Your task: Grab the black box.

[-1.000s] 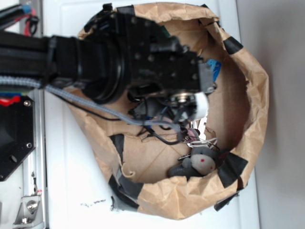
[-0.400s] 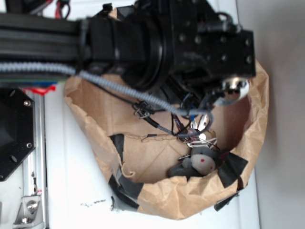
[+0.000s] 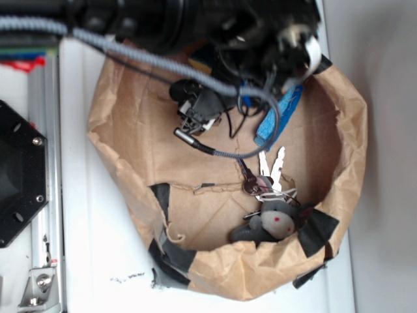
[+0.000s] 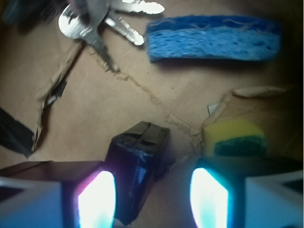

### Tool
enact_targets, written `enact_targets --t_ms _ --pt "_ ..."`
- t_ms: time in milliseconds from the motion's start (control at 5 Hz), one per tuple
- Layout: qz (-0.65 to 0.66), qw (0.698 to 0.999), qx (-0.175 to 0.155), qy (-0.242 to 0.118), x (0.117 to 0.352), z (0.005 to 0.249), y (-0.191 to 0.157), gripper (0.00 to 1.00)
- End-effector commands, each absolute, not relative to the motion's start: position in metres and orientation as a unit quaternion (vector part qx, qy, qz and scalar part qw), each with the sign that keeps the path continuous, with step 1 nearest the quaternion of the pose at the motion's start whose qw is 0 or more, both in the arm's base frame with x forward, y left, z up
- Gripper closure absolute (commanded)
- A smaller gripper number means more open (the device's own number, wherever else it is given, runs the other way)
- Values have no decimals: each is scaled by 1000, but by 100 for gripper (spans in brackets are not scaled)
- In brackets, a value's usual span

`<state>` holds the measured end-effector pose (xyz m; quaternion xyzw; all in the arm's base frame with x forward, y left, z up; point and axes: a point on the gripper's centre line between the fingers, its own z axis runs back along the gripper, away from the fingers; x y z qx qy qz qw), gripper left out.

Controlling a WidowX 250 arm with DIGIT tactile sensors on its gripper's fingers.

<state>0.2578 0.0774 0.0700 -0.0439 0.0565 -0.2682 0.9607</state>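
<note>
Hovering with jaws apart, the gripper [image 4: 152, 199] sits right of the black box [image 4: 136, 168]; closing may miss it.

gripper [image 4: 153, 199] open, pads [image 4: 97, 199] apart

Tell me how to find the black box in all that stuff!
Look inside the brown paper bag. Right below the robot's hand, near its left glowing finger, sits the black box. It is dark and glossy, unlike the yellow sponge beside it.
</note>
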Motion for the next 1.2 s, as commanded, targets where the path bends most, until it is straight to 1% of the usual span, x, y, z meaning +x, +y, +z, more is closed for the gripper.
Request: enact_targets --t_ms 0,400,600,800,1000 --pt "-260 965 -32 32 258 78 74 0" --pt "-260 965 -32 32 258 78 74 0" --pt "-248 967 -51 15 244 82 62 0" --pt "-210 975 -68 -23 251 76 54 0" --pt "-170 983 -45 -59 266 53 50 0"
